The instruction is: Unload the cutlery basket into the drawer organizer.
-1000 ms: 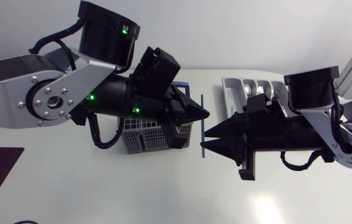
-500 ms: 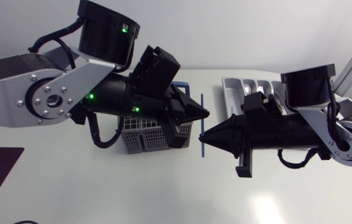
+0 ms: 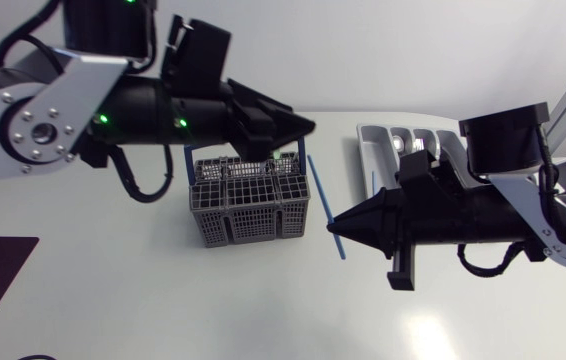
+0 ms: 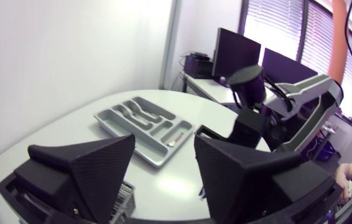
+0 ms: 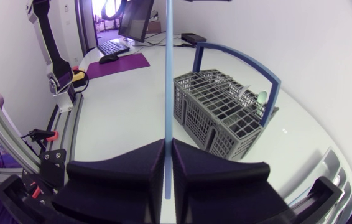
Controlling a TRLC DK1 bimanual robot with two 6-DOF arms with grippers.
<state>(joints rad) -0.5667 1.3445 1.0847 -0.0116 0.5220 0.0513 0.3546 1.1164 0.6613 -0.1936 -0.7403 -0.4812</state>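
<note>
Right arm level over bench (image 3: 163, 290), pointing toward centre. Right tool (image 3: 335, 222) clamped tight on thin blue rod (image 3: 319, 180), just beside cutlery basket (image 3: 251, 205). Left arm stretched above basket's far edge. Left tool (image 4: 163, 135) wide open, empty. Drawer organizer (image 3: 378, 140) partly under right arm.

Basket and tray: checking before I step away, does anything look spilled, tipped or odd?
Nothing stands out. The basket stands upright, the tray lies flat, and the right claw is shut on a blue stick, which slants a little in the head view.
</note>
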